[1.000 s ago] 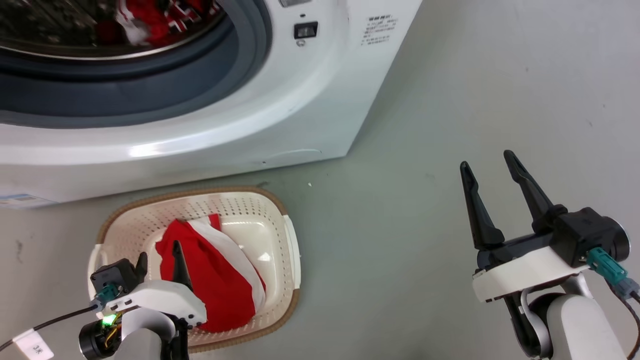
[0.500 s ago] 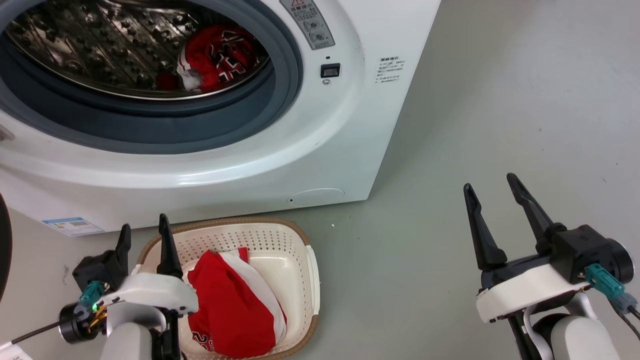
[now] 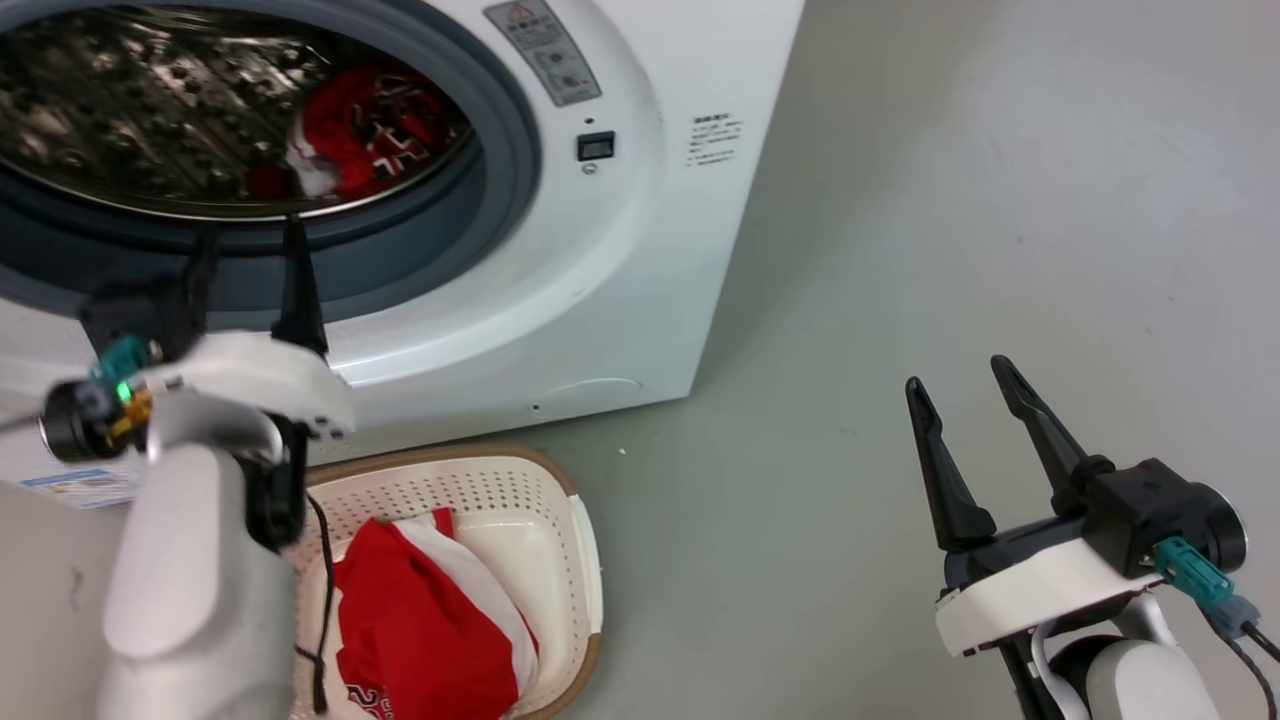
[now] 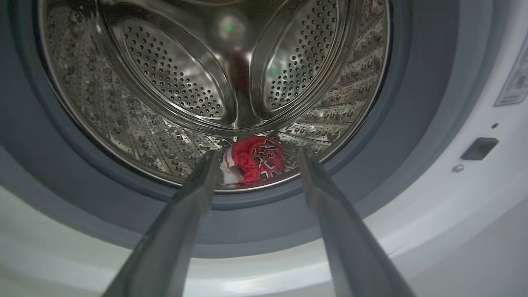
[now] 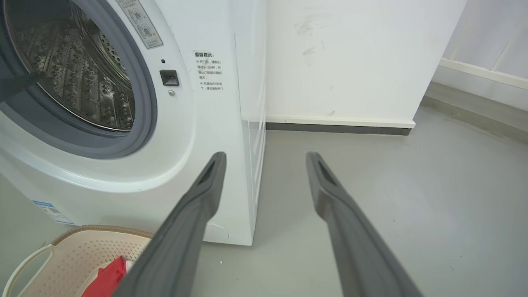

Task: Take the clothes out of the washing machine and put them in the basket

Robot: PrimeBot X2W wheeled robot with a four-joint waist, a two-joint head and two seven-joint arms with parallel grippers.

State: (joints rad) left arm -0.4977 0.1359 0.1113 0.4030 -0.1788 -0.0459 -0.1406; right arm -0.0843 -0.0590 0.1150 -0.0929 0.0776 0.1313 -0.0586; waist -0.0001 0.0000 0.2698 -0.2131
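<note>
L gripper [image 3: 250, 235], fingers apart, aimed at red jersey [image 4: 251, 159] low in drum [image 4: 173, 82], prob. for a grab; R gripper [image 3: 956, 375] spread too, idle over floor [image 3: 900, 200].

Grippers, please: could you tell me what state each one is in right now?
Left gripper: open, empty, facing the clothes in the washing machine.
Right gripper: open, empty, above the floor.

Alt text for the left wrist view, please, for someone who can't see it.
The open, empty left gripper points into the steel drum of the washing machine, where one crumpled red garment lies at the bottom, framed between the fingers.
</note>
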